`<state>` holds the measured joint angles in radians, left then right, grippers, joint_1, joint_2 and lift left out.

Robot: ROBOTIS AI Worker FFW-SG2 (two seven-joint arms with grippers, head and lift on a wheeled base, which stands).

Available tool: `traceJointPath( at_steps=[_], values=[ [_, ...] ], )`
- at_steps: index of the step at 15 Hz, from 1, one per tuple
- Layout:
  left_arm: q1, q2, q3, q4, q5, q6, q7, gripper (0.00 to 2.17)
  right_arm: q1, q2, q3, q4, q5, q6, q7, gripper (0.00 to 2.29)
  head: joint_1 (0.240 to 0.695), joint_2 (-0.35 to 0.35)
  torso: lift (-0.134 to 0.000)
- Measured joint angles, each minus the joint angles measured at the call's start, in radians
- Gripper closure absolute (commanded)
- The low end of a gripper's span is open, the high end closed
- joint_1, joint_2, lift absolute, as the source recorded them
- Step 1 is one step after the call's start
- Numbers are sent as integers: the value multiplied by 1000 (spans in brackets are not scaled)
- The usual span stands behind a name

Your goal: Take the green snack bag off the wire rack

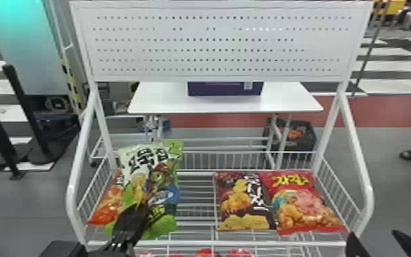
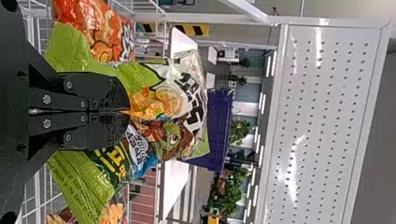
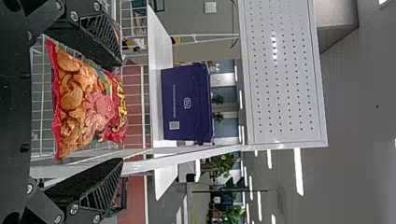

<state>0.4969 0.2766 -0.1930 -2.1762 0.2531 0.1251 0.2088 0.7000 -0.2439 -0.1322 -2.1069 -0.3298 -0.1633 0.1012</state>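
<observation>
Gray floor (image 1: 194, 135) around the white wire rack (image 1: 211, 243); perforated board (image 1: 215, 44) across the rack's top. White table (image 1: 167, 104) beyond the rack, bearing a purple box (image 1: 225, 89). Dark crate (image 1: 312, 138) past the rack's back right, orange items inside.

The rack's upper basket: green snack bag (image 1: 162, 184) on its left side, white-topped, leaning, in the left claw (image 1: 140, 212); cannot tell whether its lower edge touches the wire. Orange bag (image 1: 109, 205) partly behind it, by the left wall. Red bag (image 1: 303, 205) by the right wall, dark brown bag (image 1: 245, 201) just beside it, toward the middle. Red packs (image 1: 207, 253) on the rack's lower level.

Left claw closed, pinching the green bag. Right claw (image 1: 380, 243) wide, nothing between its fingers, at the rack's front right corner.
</observation>
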Motion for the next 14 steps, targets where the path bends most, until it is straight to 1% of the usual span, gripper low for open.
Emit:
traceJointPath(
  at_steps=[6,9,14],
  values=[
    [109,13,63,-7,-10,-178,0,1190,-10,-1,-4,13,-1,0,-2,167,499,0,0],
    [148,21,78,-3,-15,-236,1,1190,-14,-5,-5,21,-3,0,-2,167,499,0,0],
    [190,21,96,20,-21,-300,1,1190,-19,-10,-2,29,-5,0,-1,167,499,0,0]
  ],
)
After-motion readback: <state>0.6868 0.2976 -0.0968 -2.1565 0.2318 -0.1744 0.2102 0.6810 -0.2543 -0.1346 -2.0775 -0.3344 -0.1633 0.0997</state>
